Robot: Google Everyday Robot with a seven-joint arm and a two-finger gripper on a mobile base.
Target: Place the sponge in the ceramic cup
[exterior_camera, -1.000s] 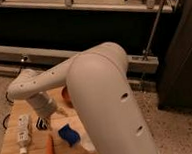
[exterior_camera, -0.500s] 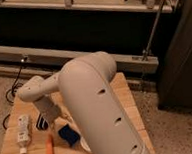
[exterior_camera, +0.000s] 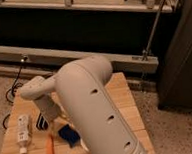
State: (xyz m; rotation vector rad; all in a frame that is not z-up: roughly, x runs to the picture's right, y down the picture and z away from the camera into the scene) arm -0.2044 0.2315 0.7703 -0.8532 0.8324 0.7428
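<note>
The dark-blue sponge (exterior_camera: 68,136) lies on the wooden table (exterior_camera: 122,100), near its front, partly tucked under my arm. My arm's big white link fills the middle of the view. Its forearm bends down from an elbow at the left toward the table, and the gripper (exterior_camera: 59,123) sits at its end, just above and left of the sponge. The ceramic cup is hidden from view, with my arm covering the table to the right of the sponge.
A black ribbed bar (exterior_camera: 41,121) stands left of the gripper. A white bottle (exterior_camera: 23,131) lies at the table's left edge, with an orange carrot-shaped item (exterior_camera: 48,148) beside it. A dark cabinet (exterior_camera: 180,55) stands to the right, and cables (exterior_camera: 13,90) trail on the floor at left.
My arm's large link has swung left and lower, covering less of the table. The forearm and gripper came down closer to the sponge, which has not moved.
</note>
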